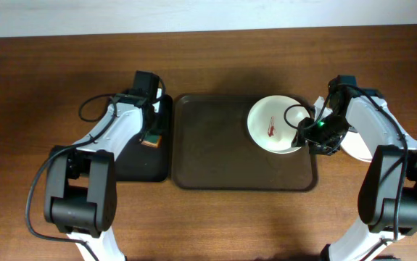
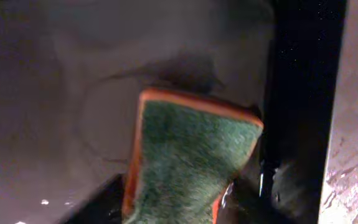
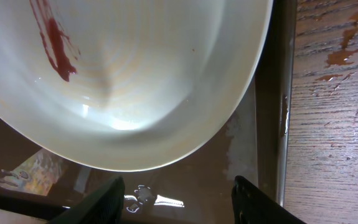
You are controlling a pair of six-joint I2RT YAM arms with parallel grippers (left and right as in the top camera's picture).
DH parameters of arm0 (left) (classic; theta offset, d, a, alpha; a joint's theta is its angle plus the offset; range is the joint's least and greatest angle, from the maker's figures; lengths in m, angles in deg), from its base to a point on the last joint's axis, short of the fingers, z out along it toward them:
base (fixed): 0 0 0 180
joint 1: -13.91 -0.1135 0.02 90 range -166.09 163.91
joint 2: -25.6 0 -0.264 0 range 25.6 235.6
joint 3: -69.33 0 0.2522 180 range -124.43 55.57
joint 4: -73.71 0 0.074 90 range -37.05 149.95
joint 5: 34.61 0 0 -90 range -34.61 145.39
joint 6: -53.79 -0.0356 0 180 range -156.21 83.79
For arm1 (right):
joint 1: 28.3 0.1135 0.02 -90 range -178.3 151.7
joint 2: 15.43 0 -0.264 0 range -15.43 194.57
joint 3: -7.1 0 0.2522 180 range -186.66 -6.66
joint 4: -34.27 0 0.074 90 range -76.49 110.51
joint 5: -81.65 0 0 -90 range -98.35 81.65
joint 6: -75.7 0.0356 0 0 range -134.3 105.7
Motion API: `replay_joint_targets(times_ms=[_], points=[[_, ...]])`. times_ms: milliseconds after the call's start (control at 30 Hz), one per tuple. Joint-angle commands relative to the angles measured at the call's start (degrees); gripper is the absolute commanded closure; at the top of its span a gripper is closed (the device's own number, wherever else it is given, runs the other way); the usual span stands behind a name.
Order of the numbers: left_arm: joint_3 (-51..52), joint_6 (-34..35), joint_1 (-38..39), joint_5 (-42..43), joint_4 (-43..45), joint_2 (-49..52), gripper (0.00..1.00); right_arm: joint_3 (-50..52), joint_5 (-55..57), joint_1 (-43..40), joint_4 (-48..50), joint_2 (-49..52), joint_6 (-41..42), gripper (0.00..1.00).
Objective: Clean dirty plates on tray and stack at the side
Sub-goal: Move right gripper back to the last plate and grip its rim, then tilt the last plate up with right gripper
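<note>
1. Brown wood-grain tabletop (image 1: 215, 217) fills the overhead view, with a strip of pale wall (image 1: 193, 14) along the far edge.
2. A large dark brown tray (image 1: 208, 159) sits at the middle of the table. A narrower black tray (image 1: 143, 170) lies just beside its left edge.
3. One dirty plate (image 1: 266, 112) rests in the brown tray's far right corner. A thin red sauce streak (image 1: 272, 129) marks its middle.
4. The right gripper (image 3: 179, 185) is low at the near right part of that plate's rim. Its fingers (image 3: 101, 199) stand apart, and the rim lies just ahead of the tips, not clamped.
5. In the right wrist view the plate's white bowl fills the upper frame. The tray's rim and the wood of the table run down the right side.
6. A second plate (image 1: 354, 151) lies on the bare table just right of the brown tray, mostly hidden under the right arm. I cannot tell whether more than one plate lies there.
7. The left gripper (image 1: 152, 135) is over the black tray, near the edge that meets the brown tray.
8. A green sponge (image 2: 191, 162) with an orange edge juts from it, tilted. The fingers are barely visible in the left wrist view, but the jaws appear clamped on the sponge.
</note>
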Motion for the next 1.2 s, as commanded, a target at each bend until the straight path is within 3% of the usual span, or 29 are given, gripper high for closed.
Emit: replay_joint_targets(times_ms=[0, 33, 100, 333, 433, 633, 800, 900, 1167], points=[[0.8, -0.5, 0.6, 0.9, -1.0, 0.5, 0.81, -0.3, 0.5, 0.3, 0.0, -1.9, -0.4, 0.43], [0.8, -0.5, 0.6, 0.9, -1.9, 0.5, 0.84, -0.3, 0.5, 0.3, 0.0, -1.9, -0.4, 0.43], [0.8, -0.5, 0.5, 0.2, -4.0, 0.5, 1.00, -0.3, 0.5, 0.3, 0.0, -1.9, -0.4, 0.43], [0.8, 8.3, -3.5, -2.1, -8.9, 0.4, 1.00, 0.0, 0.5, 0.3, -0.1, -1.9, -0.4, 0.43], [0.8, 8.4, -4.6, 2.4, -8.8, 0.4, 1.00, 0.7, 0.5, 0.4, 0.5, -1.9, 1.2, 0.43], [0.8, 8.4, -3.4, 2.4, -8.9, 0.4, 1.00, 5.0, 0.5, 0.4, 6.6, -1.9, 10.7, 0.45], [0.8, 8.3, -1.9, 2.4, -8.5, 0.4, 1.00, 6.4, 0.5, 0.4, 13.3, -1.9, 15.7, 0.55], [0.8, 8.3, -1.6, 2.4, -8.7, 0.4, 1.00, 6.4, 0.7, 0.4, 18.2, -1.9, 17.2, 0.67], [0.8, 8.3, -1.6, 2.4, -8.7, 0.4, 1.00, 6.4, 8.2, 0.4, 20.3, -0.7, 20.5, 0.72]])
